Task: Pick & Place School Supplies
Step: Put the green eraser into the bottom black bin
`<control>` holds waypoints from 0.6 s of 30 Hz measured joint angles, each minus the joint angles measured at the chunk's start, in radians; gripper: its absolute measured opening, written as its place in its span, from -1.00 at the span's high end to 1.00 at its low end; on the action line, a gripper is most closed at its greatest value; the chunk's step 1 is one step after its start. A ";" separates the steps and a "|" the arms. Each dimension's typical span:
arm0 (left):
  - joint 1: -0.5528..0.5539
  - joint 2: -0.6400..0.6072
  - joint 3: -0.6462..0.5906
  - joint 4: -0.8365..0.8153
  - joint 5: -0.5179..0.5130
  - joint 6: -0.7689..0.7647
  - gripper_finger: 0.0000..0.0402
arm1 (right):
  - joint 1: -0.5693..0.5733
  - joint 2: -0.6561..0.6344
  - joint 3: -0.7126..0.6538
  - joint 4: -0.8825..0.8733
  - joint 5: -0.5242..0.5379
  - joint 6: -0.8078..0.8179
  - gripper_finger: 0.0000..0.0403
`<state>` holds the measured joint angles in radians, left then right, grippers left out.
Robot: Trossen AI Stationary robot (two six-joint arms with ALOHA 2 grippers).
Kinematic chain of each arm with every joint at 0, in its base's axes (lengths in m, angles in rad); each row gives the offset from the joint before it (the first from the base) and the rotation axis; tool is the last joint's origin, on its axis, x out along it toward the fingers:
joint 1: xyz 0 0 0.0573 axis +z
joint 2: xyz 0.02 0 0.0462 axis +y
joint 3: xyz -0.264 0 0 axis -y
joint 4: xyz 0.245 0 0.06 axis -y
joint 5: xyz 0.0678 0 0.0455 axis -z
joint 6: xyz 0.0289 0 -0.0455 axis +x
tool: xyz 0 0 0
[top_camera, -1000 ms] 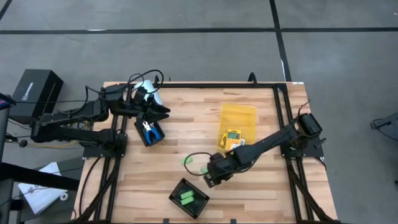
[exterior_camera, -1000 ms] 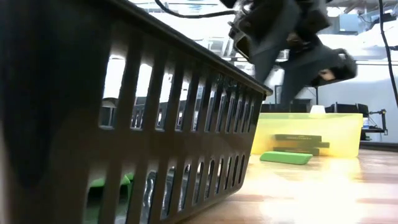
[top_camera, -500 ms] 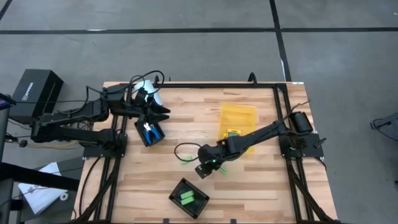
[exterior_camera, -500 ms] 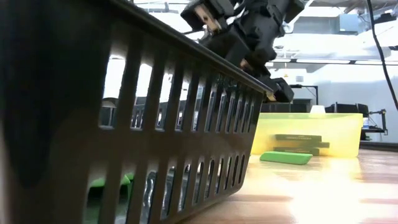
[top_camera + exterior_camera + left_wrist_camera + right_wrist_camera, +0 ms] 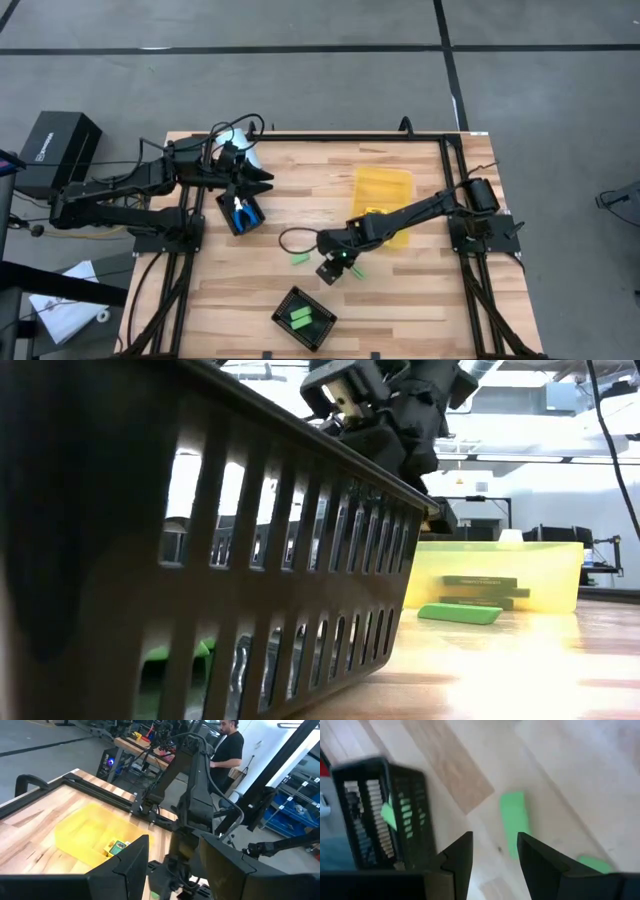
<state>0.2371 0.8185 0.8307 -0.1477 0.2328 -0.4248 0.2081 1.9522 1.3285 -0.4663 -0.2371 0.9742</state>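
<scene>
Here, right gripper [image 5: 333, 268] out over mid-table, above bare wood, fingers apart with nothing between them. In the right wrist view, gap between the fingers [image 5: 460, 857] pointed down at a green piece [image 5: 514, 822] lying flat on the boards; second green piece [image 5: 593, 863] near it, only partly in view. From above, one green piece [image 5: 299, 259] just left of the gripper, another [image 5: 355, 270] just right of it, both on the table.

Black slatted tray [image 5: 304, 317] at the near edge, well below the gripper, with green pieces [image 5: 301, 317] inside. Same tray [image 5: 200, 560] filling most of the low view, a bit of green visible through its slats.

Yellow bin [image 5: 384, 195] right of centre, partly under the right arm; one yellow pack with a green label [image 5: 117, 848] inside it. Green piece [image 5: 460, 613] on the table in front of the bin in the low view.

Left gripper [image 5: 258, 180] parked at the far left, above a second black tray [image 5: 227, 216] holding blue-handled pliers [image 5: 240, 209]. Fingers [image 5: 131, 862] standing apart, empty. Pale cylinder [image 5: 238, 143] behind that arm.

Person [image 5: 227, 747] standing in the room beyond the table.
</scene>
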 joint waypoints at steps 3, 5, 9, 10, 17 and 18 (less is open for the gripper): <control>0.000 0.000 0.000 0.000 -0.004 0.000 0.16 | -0.011 0.000 0.000 0.006 -0.005 -0.019 0.28; 0.000 0.000 0.000 -0.002 -0.007 -0.001 0.16 | -0.031 0.000 0.000 0.019 -0.026 -0.032 0.29; 0.000 -0.001 0.001 -0.056 -0.018 -0.003 0.16 | -0.068 0.000 0.068 0.021 -0.072 -0.062 0.29; 0.000 -0.001 0.001 -0.120 -0.022 0.002 0.16 | -0.072 -0.002 0.099 0.017 -0.073 -0.083 0.29; -0.034 0.064 -0.010 -0.465 -0.014 0.108 0.16 | -0.127 -0.010 0.425 -0.181 0.067 -0.292 0.28; -0.052 0.080 -0.015 -0.464 -0.012 0.119 0.16 | -0.138 -0.010 0.472 -0.209 0.085 -0.321 0.28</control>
<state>0.1851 0.8984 0.8156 -0.6116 0.2204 -0.3057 0.0700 1.9419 1.8004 -0.6756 -0.1518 0.6528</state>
